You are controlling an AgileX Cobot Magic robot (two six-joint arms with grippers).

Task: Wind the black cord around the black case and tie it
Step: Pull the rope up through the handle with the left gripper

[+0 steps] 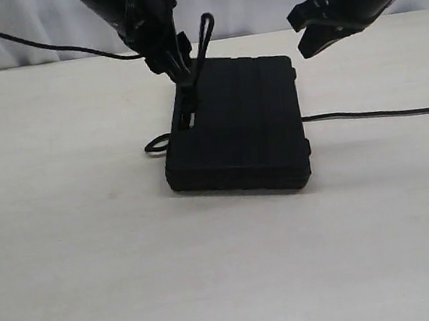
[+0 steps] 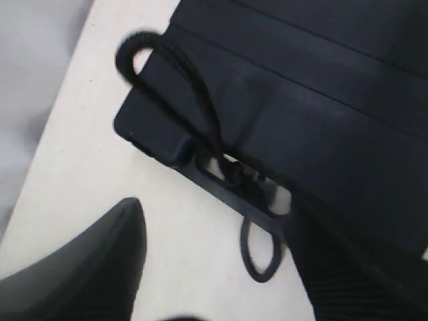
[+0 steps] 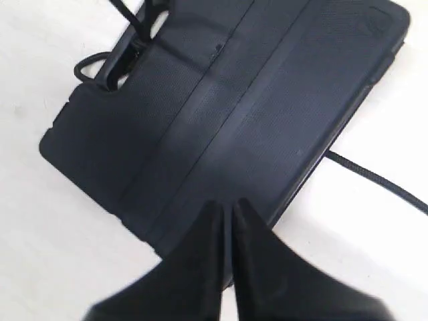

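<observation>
- On the pale table (image 1: 86, 262), the black case (image 1: 241, 126) lies flat near the middle. Bare tabletop is open on every side of it, with the widest room in front and to its left.
- Along the case's left edge sits the handle (image 1: 186, 111). The black cord (image 1: 373, 114) passes through the handle's cutout and stands up from there in a tall, narrow loop. A small loop of it lies on the table just beside that edge.
- From the case's right edge another length of cord runs straight over the table. Its end lies well apart from the case, near the picture's right border.
- We see the left gripper (image 1: 178, 65) reaching steeply down to the handle side, close against the upright loop. In the left wrist view its jaws are spread wide, with the handle (image 2: 221, 177) and cord (image 2: 194, 100) lying between them and nothing pinched.
- The right gripper (image 1: 309, 35) hangs in the air beyond the case's far right corner, angled down toward it. In the right wrist view its jaws (image 3: 226, 204) are pressed together with only a hairline slit between them, and they hold nothing. The case (image 3: 234, 114) lies below them.
- Both arms are cut off by the top of the exterior view.
- How the cord runs beneath the case is hidden.
- The left wrist view is soft, so we cannot make out how the cord sits inside the cutout.
- From the exterior view we cannot tell whether the left fingers touch the loop.
</observation>
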